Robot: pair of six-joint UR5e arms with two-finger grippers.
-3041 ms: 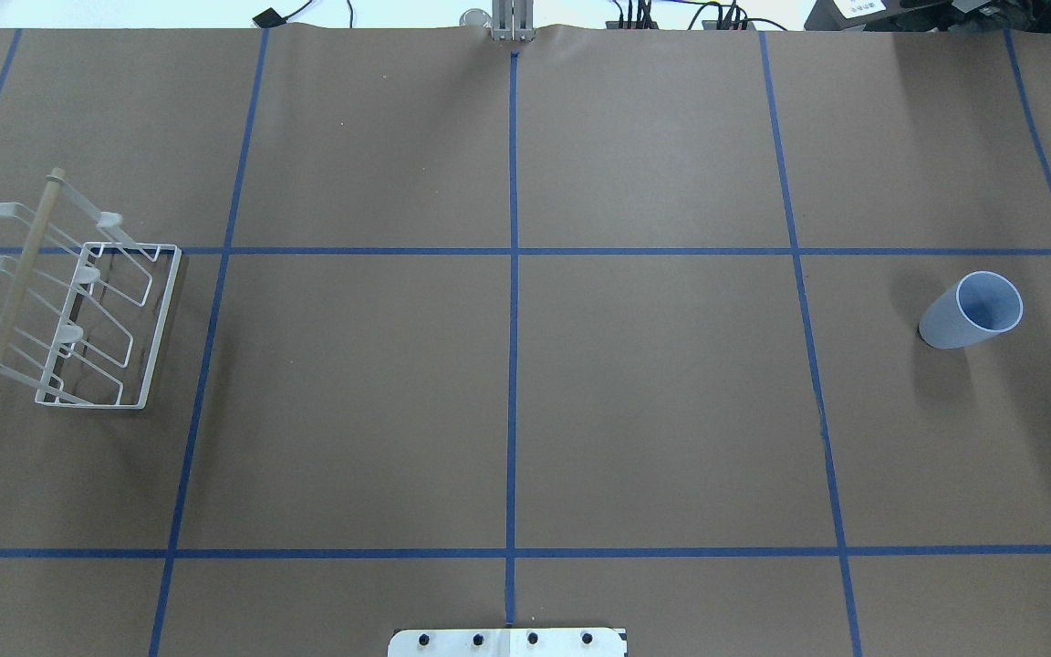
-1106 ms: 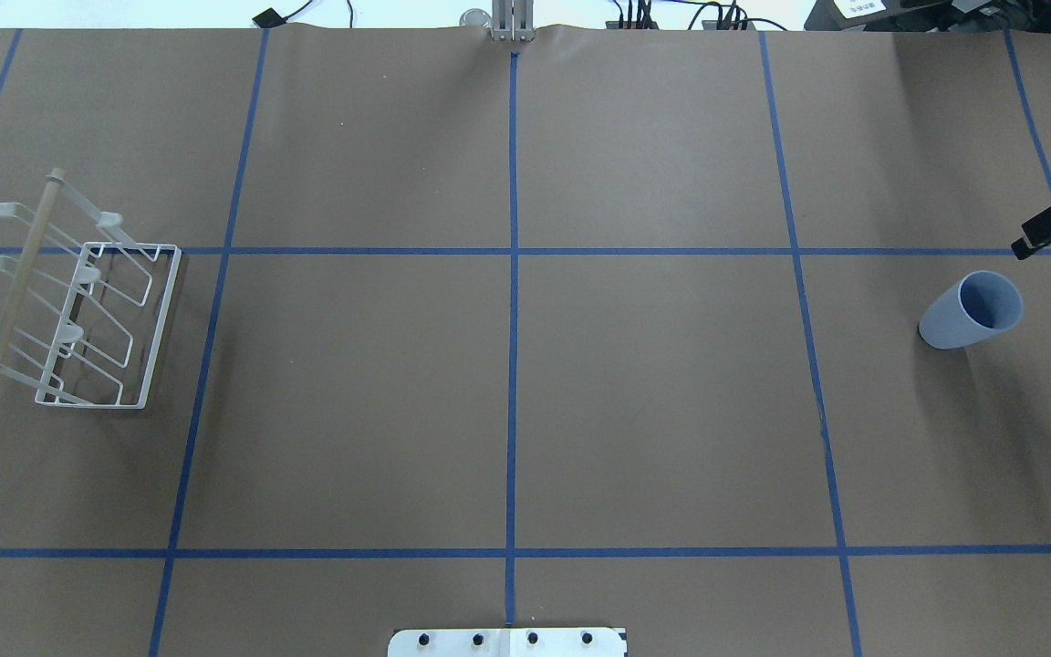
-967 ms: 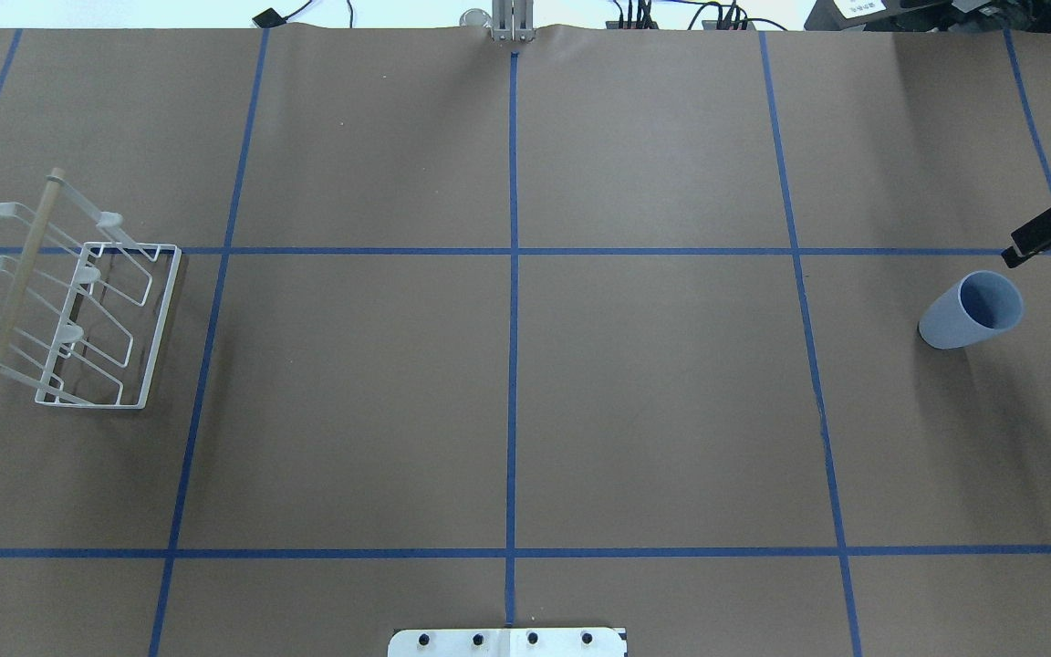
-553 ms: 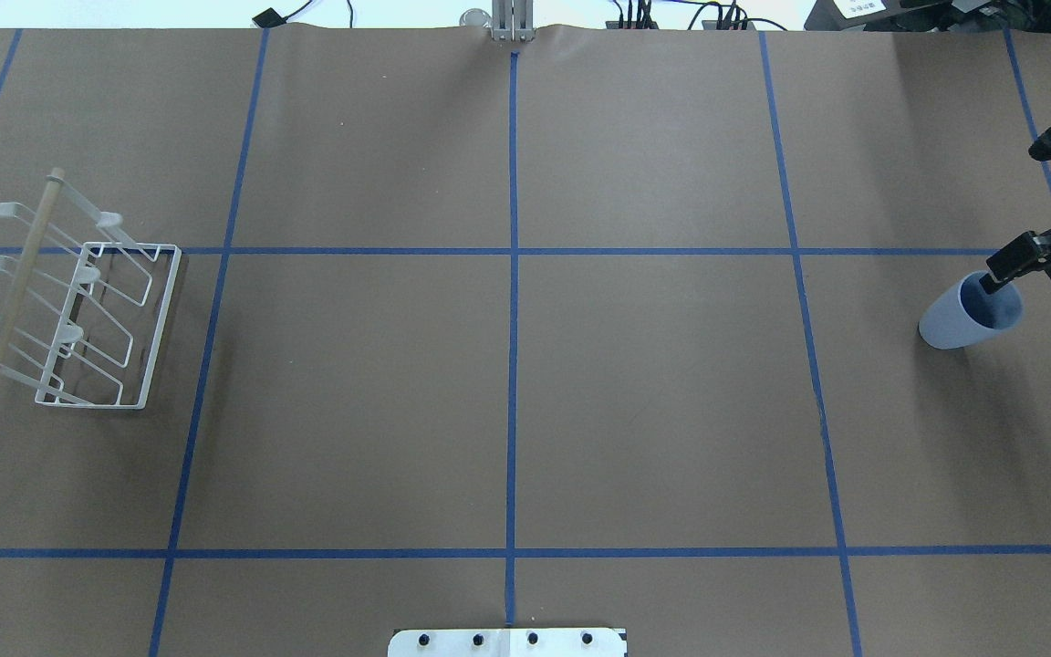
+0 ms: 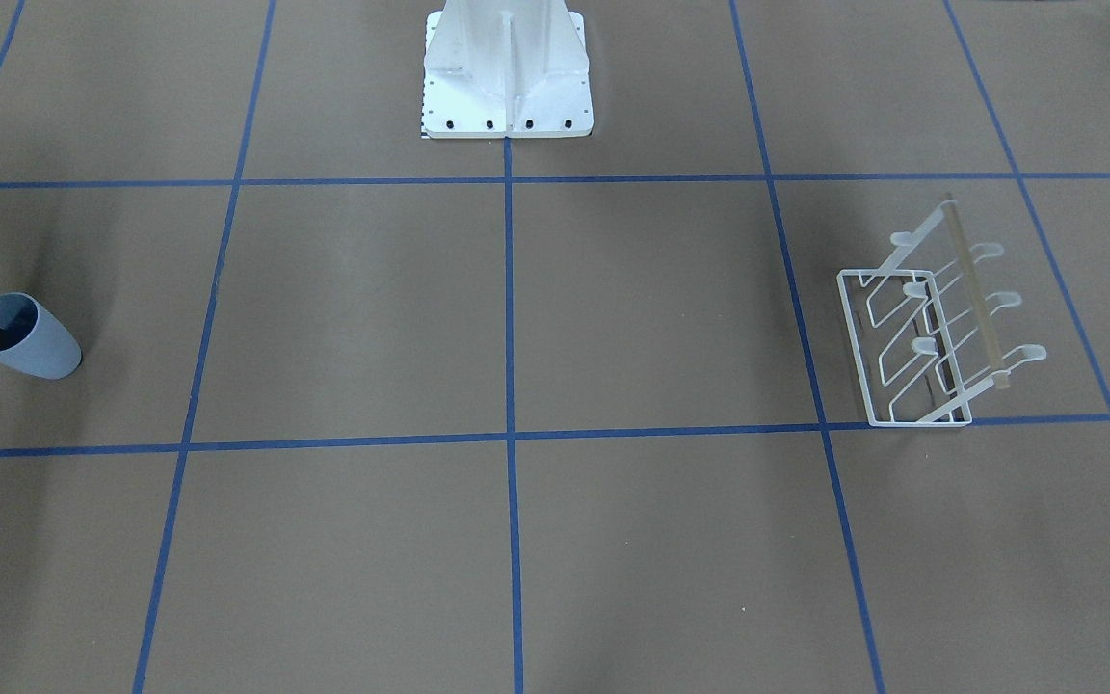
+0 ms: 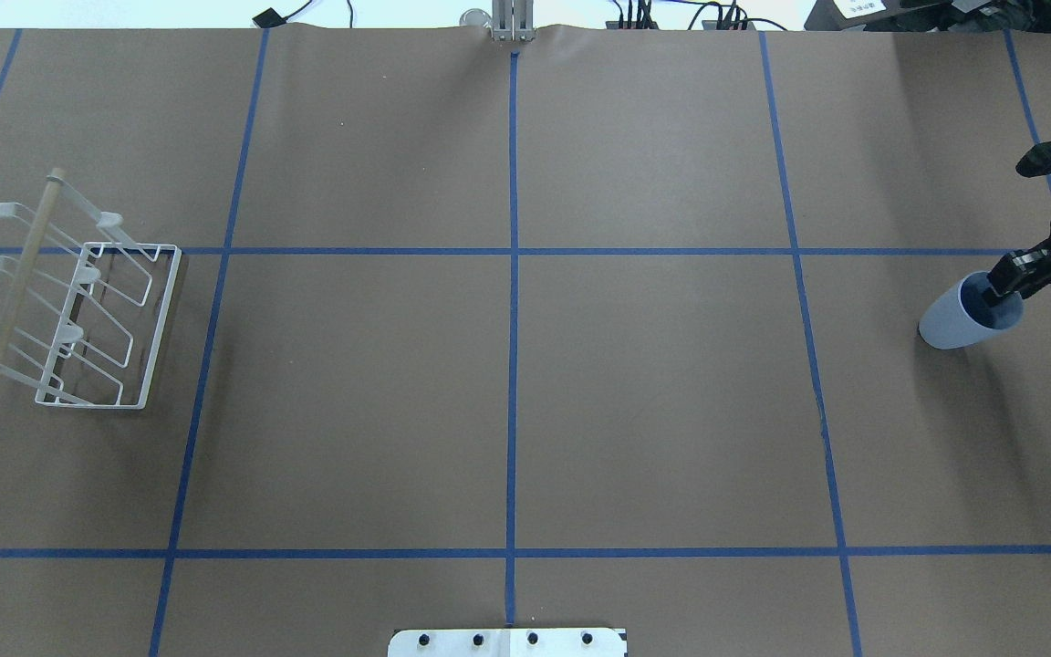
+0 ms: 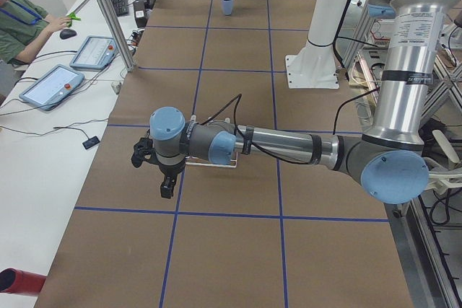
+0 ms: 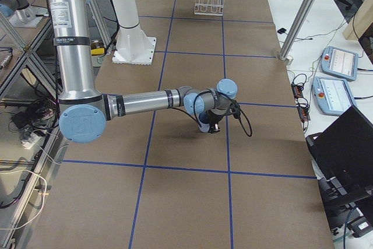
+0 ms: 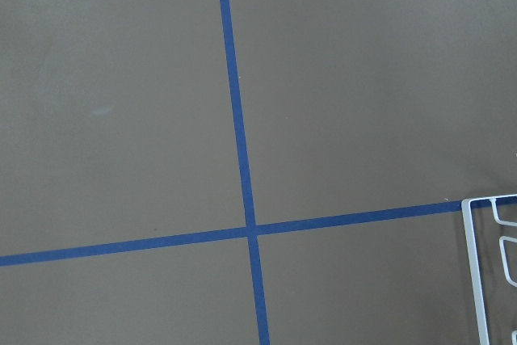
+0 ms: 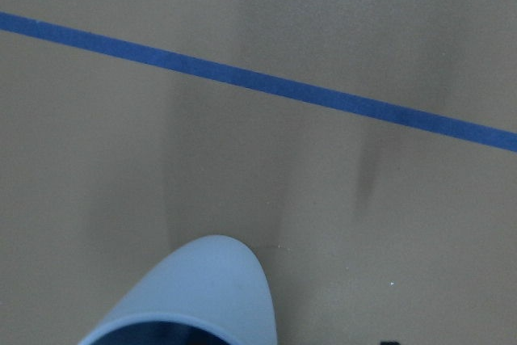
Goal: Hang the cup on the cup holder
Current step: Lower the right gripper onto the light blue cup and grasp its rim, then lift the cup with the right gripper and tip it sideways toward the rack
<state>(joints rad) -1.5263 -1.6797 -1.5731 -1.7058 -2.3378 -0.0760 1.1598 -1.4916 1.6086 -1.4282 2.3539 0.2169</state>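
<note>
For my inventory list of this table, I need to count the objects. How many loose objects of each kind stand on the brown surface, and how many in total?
cup: 1
cup holder: 1
Total: 2

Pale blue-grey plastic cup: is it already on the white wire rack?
No, the cup stands on the table, far across it from the rack.

Cup [image 10: 202, 288] upright, seemingly, near tape [image 10: 266, 82].
</note>
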